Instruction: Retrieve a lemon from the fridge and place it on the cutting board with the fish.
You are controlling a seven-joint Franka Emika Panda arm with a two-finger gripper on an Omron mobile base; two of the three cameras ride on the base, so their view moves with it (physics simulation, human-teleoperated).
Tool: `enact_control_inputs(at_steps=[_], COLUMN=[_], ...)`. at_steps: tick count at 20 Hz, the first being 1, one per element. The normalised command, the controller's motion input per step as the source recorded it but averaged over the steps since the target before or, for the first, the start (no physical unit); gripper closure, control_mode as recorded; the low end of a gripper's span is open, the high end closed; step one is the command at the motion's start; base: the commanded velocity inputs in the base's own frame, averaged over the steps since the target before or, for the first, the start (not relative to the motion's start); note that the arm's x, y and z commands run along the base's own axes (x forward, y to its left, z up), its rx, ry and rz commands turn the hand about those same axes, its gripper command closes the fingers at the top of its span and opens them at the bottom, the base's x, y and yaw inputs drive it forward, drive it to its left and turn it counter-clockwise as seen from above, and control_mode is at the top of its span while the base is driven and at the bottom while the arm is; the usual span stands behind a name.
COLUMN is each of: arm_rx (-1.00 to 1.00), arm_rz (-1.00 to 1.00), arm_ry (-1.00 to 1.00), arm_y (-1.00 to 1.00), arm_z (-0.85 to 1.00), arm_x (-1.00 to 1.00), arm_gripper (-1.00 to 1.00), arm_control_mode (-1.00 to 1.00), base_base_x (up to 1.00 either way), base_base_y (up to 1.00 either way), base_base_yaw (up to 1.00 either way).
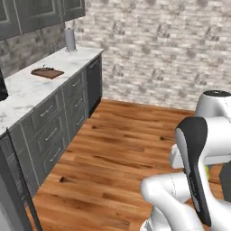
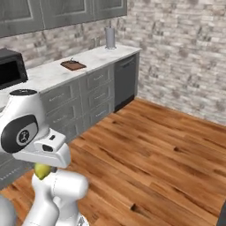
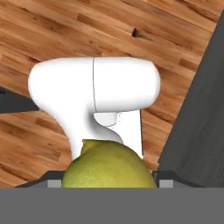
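While the arm stands folded low over the wooden floor (image 1: pixel 117 153), we see the lemon (image 3: pixel 108 166) pressed up close to the hand camera, sitting between the two dark finger tips, which show as small grey-edged corners at either side of the fruit. We read the jaws as clamped on the lemon, set apart by the fruit's own width. In the right base view the same lemon (image 2: pixel 42 171) peeks out yellow-green beneath the white hand, low at the left; in the left base view a thin yellow-green sliver (image 1: pixel 206 170) shows just behind the dark forearm cover.

We note the cutting board (image 1: pixel 47 72) lying on the pale marble bench (image 1: pixel 27 90), well apart from the arm, toward the far end of the bench run. It appears again in the right base view (image 2: pixel 73 65) as a small reddish-brown rectangle. A thin dark shape lies on top of the board, too small for us to say whether it is the fish.

A grey cylinder (image 2: pixel 110 38) stands upright near the bench's far corner, beyond the board. A black-fronted microwave (image 2: pixel 11 68) sits on the bench at the left edge of the right base view. Grey drawer fronts (image 1: pixel 49 131) run below the bench, and a pale brick wall (image 1: pixel 162 49) closes the room behind.
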Motion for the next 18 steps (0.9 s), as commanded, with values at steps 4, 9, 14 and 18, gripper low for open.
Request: enact_control_inputs(at_steps=[4,9,14,18], arm_rx=[0.00,0.00,0.00,0.00], arm_rz=[0.00,0.00,0.00,0.00], arm_ry=[0.00,0.00,0.00,0.00], arm_y=[0.00,0.00,0.00,0.00], arm_z=[0.00,0.00,0.00,0.00], arm_x=[0.00,0.00,0.00,0.00], arm_gripper=[1.00,1.00,1.00,1.00], arm_control_mode=[1.00,1.00,1.00,1.00], base_base_x=[1.00,1.00,1.00,1.00], base_base_y=[-0.43,-0.70,-0.17,-0.06], base_base_yaw=[-0.09,0.11,0.44,0.56])
